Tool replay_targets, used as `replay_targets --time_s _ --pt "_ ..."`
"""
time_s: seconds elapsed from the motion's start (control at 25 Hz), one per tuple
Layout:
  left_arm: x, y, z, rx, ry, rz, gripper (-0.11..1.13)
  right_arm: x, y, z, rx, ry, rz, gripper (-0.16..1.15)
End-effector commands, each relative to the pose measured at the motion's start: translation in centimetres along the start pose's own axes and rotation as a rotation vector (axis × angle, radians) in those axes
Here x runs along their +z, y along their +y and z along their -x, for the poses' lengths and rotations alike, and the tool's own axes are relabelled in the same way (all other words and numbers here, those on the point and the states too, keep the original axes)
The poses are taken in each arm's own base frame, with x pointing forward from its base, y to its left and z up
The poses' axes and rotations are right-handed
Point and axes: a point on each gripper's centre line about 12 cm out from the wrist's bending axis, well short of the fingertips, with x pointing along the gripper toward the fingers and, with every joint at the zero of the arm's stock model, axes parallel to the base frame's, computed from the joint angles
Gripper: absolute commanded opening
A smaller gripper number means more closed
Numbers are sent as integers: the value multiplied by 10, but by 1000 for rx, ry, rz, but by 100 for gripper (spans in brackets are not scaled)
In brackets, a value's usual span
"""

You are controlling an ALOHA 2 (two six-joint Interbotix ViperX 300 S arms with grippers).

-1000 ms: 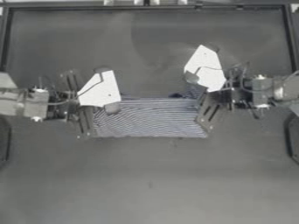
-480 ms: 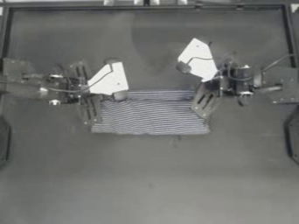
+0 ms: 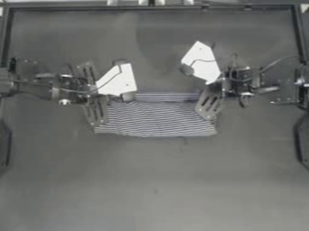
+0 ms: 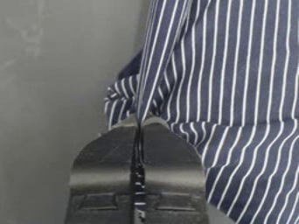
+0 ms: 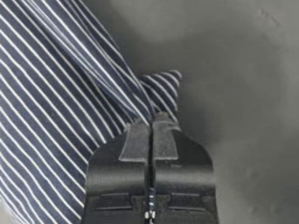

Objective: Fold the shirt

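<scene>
Clearly both grippers are pinching the shirt (image 3: 158,118) at once, one at each end of its upper edge. The shirt lies near the middle of the dark table (image 3: 154,189), a little toward the far side, folded into a wide band with its stripes running across between the two arms.

The left gripper (image 3: 100,113) reaches in from the left and sits at the shirt's left edge. In the left wrist view its two dark jaws are pressed tight together, with only a thin seam between them, and a fold of striped fabric (image 4: 140,109) is caught at the very tips of the left gripper (image 4: 140,120). The cloth rises from that pinch in a taut ridge, and a small bunched bit of fabric, showing some solid navy, sticks out just beside it over the bare table.

The right gripper (image 3: 208,104) reaches in from the right and meets the shirt's right edge. In the right wrist view the jaws of the right gripper (image 5: 153,118) are likewise squeezed together, with the striped cloth clamped at the tips. A small corner of the shirt (image 5: 161,89) pokes out just past the fingertips, over the table, and the fabric stretches away from the grip in a raised crease.

Between the two grips the upper edge of the shirt looks pulled fairly straight, while the lower edge rests flat on the table.
</scene>
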Motion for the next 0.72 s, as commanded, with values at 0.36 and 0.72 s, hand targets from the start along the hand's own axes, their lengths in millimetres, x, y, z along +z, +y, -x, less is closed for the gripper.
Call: replay_targets --time_s 0.36,0.72 --pt "18 10 11 -13 -51 69 88 10 -9 -2 36 -27 -92 101" --pt "41 25 39 8 -152 79 90 30 -12 27 52 -99 -113 101"
